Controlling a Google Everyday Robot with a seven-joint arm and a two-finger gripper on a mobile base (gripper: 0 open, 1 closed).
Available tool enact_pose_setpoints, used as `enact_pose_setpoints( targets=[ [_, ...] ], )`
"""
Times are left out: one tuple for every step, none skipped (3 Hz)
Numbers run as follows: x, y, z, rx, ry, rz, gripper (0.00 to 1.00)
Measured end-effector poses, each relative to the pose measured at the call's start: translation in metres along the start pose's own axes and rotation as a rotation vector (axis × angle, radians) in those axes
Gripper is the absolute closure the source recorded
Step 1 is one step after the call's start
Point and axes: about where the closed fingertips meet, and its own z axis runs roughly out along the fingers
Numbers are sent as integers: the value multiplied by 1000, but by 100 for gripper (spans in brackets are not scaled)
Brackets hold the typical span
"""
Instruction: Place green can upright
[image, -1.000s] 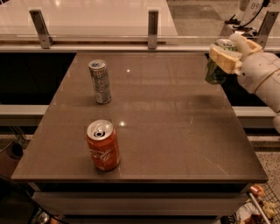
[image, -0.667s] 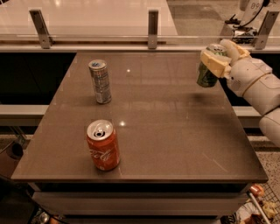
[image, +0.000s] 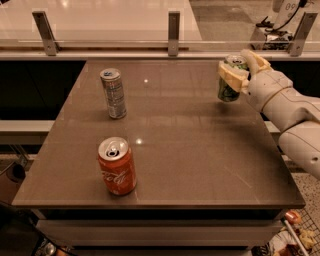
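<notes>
The green can with a silver top is held upright in my gripper at the right side of the brown table. The gripper's cream fingers are shut around the can's upper part. The can's base hangs close to the table surface; I cannot tell whether it touches. The white arm reaches in from the right edge.
A tall slim silver-grey can stands at the back left. An orange-red Coca-Cola can stands at the front left. A rail with metal posts runs behind the table. The table's right edge lies under my arm.
The gripper has carried the green can leftward, further in over the table, and slightly lower. The other two cans have not moved.
</notes>
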Motion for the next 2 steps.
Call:
enact_pose_setpoints(
  targets=[
    [10,3,3,6,24,-50,100],
    [17,13,5,-7,40,-59,100]
  ],
)
